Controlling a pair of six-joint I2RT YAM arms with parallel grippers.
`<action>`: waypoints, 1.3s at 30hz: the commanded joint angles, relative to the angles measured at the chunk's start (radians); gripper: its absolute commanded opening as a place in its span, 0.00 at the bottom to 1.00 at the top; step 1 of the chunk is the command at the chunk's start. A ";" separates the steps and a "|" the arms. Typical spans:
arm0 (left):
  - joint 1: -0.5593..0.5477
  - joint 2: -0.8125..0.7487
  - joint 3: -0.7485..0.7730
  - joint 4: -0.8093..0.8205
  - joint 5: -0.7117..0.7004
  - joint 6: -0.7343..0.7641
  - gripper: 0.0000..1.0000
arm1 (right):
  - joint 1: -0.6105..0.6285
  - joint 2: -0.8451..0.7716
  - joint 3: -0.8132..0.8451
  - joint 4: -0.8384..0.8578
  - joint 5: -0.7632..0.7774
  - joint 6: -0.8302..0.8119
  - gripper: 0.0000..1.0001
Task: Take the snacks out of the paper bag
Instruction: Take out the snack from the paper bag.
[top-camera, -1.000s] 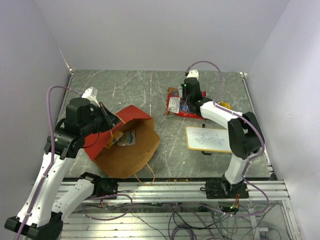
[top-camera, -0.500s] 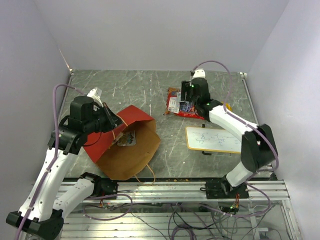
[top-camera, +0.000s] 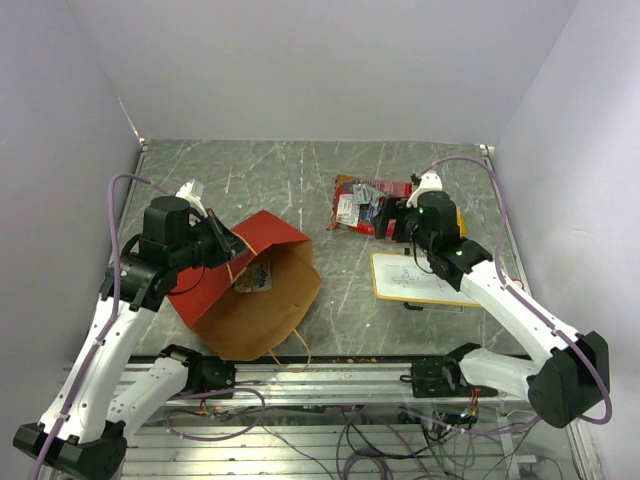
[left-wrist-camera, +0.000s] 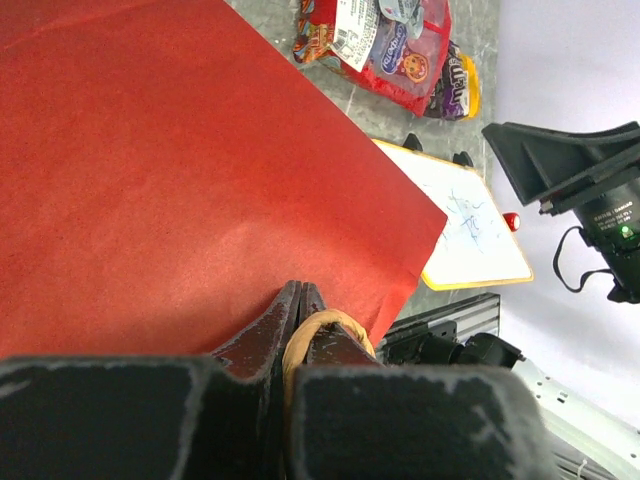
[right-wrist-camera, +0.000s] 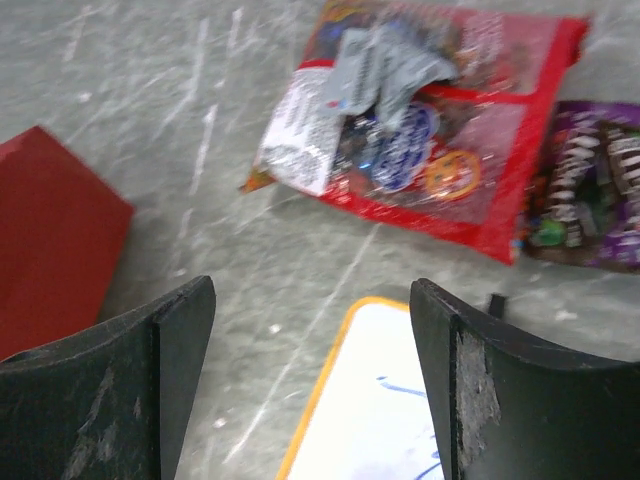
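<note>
The paper bag (top-camera: 262, 238) lies on its side, red outside, its brown mouth facing the near edge, with one pale packet (top-camera: 254, 277) inside. My left gripper (top-camera: 222, 243) is shut on the bag's twisted handle (left-wrist-camera: 318, 322), over the red wall (left-wrist-camera: 170, 170). Snacks lie at the back: a large red bag (top-camera: 362, 208) (right-wrist-camera: 440, 150) with a pale silver packet (right-wrist-camera: 385, 65) on top, and beside it a purple packet (right-wrist-camera: 590, 190). My right gripper (top-camera: 390, 222) (right-wrist-camera: 312, 300) hangs open and empty just near of that pile.
A white board with a yellow-wood frame (top-camera: 418, 278) (right-wrist-camera: 385, 400) lies under my right gripper, near the right arm. Some yellow shows at the right of the purple packet. Walls close in the table on three sides.
My right gripper has opened and drawn back toward the near right, away from the snack pile, leaving the pale packet on the red bag. My left gripper still holds the handle.
</note>
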 joint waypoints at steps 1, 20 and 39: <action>-0.002 -0.005 0.003 0.030 -0.010 -0.009 0.07 | 0.060 -0.019 0.036 -0.066 -0.149 0.124 0.78; -0.001 -0.005 0.016 0.024 0.016 0.002 0.07 | 0.719 0.049 0.008 0.345 -0.335 -0.570 0.74; -0.001 0.021 0.101 -0.029 0.050 0.027 0.07 | 0.814 0.496 0.101 0.512 -0.416 -1.375 0.71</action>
